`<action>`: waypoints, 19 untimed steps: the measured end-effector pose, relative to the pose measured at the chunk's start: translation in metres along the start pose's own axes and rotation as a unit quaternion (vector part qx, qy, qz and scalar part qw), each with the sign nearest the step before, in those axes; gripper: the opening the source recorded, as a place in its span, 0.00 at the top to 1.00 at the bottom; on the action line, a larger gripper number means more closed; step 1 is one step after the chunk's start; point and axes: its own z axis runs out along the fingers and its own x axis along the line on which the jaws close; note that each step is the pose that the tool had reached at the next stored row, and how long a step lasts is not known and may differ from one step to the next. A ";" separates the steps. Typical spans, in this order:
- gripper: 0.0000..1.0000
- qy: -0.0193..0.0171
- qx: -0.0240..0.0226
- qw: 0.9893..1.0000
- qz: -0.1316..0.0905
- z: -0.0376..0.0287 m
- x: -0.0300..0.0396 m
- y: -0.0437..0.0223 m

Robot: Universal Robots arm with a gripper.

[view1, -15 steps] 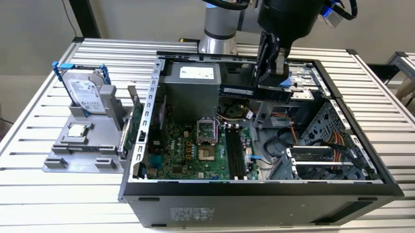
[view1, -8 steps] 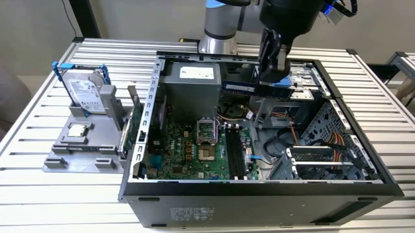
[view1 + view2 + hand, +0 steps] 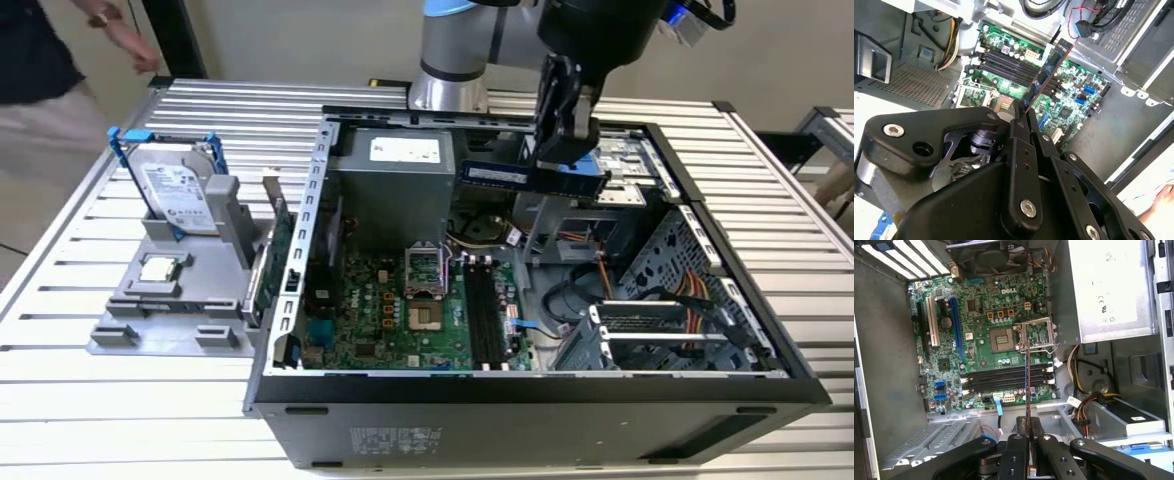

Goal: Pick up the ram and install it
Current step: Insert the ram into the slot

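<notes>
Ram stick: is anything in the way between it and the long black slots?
Nothing visible is. The gripper holds the ram in the air above the open case, and the long black slots on the motherboard lie bare below.

The open black metal computer case [image 3: 534,385] is set on the slatted aluminium table [image 3: 134,400]. The green motherboard [image 3: 374,310] is laid on its floor, with the grey box-shaped power supply [image 3: 394,190] at the far end. The long black memory slots [image 3: 483,315] are placed to the exterior view's right of the square metal CPU socket [image 3: 423,275]. The thin bluish ram stick [image 3: 501,176] is held clamped by the black gripper [image 3: 561,160] above the case, apart from the slots. At the exterior view's left of the case, the grey plastic fixture [image 3: 160,320] is set on the table. The upright silver hard drive [image 3: 174,190] and the small square silver CPU chip [image 3: 160,268] are carried on it.
</notes>
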 end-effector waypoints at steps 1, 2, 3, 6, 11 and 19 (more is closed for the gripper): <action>1.00 0.000 0.000 1.000 0.000 -0.0001 -0.0001 -0.0001; 1.00 0.000 0.000 1.000 0.000 0.0000 -0.0001 -0.0003; 1.00 0.000 0.000 1.000 0.000 0.0000 -0.0001 -0.0003; 1.00 0.000 0.000 1.000 0.000 0.0000 -0.0001 -0.0003; 1.00 0.000 0.000 1.000 0.000 0.0000 -0.0001 -0.0003; 1.00 0.000 0.000 1.000 0.012 0.0000 -0.0001 -0.0003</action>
